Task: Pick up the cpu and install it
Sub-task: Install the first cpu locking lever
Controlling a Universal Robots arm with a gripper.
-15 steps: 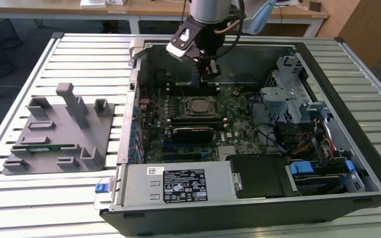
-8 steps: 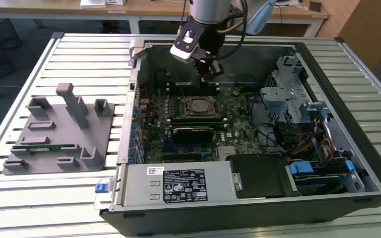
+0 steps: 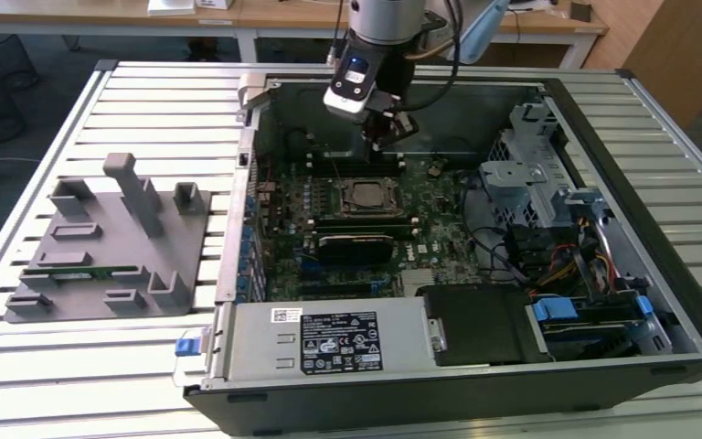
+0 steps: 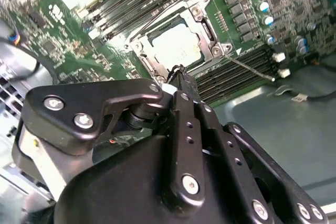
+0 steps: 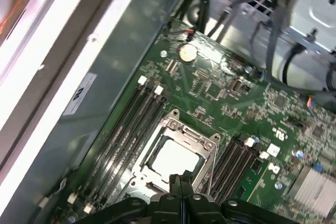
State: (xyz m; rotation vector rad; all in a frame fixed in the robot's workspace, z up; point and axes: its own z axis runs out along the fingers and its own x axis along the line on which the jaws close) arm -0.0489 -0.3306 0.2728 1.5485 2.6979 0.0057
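Observation:
The cpu (image 3: 361, 195) lies flat in the motherboard socket, its silvery top plate facing up inside the metal socket frame (image 5: 185, 134). Both wrist views show it just beyond my fingertips, the cpu (image 4: 176, 45) pale and square, the cpu (image 5: 173, 158) ringed by the frame. My gripper (image 3: 382, 137) hangs inside the open computer case, a little above the board and just behind the socket. In both wrist views the black fingers (image 5: 185, 195) are pressed together with nothing visible between them, gripper (image 4: 178, 74). A thin lever rod (image 4: 252, 69) sticks out beside the socket.
Black memory slots (image 5: 126, 129) flank the socket. A drive cage (image 3: 528, 178) and cables fill the case at the exterior view's right, a power supply (image 3: 326, 343) sits at its front. On the slatted table, a grey fixture (image 3: 107, 247) holds a green memory stick (image 3: 95, 272).

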